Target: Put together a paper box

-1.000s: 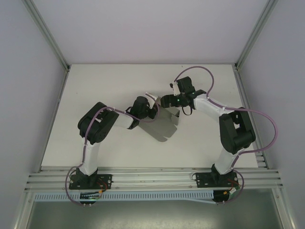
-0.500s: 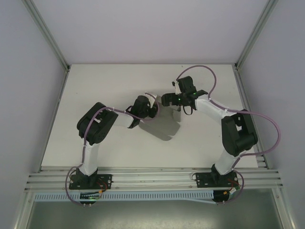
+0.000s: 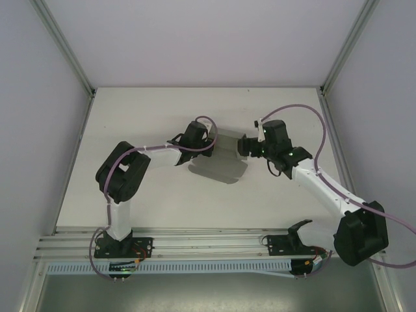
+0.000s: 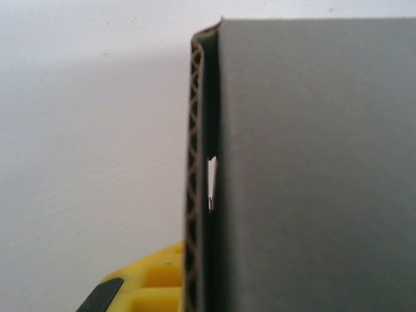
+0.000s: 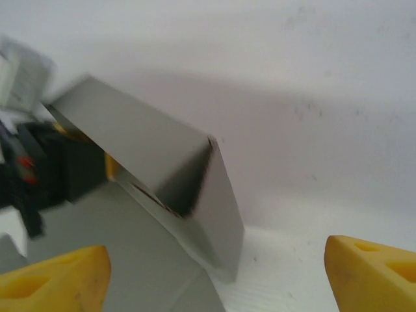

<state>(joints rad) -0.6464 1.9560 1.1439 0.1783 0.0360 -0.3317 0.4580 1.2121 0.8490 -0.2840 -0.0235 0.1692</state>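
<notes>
Seen from above, a grey box (image 3: 221, 161) sits near the middle of the white worktop (image 3: 130, 110). Bare surface runs on toward 12, 6 and 9 o'clock before it meets the metal frame rails (image 3: 73, 169).

The left end effector (image 3: 207, 140) is at the box's 11 o'clock and clenched on a wall. Its wrist view shows one yellow finger (image 4: 146, 286) against the corrugated cut edge.

The right end effector (image 3: 246, 144) is at 2 o'clock, released, with its fingertips (image 5: 370, 270) spread wide.

The box is matte and unmarked, partly folded, with one panel (image 5: 149, 149) tilted up.
</notes>
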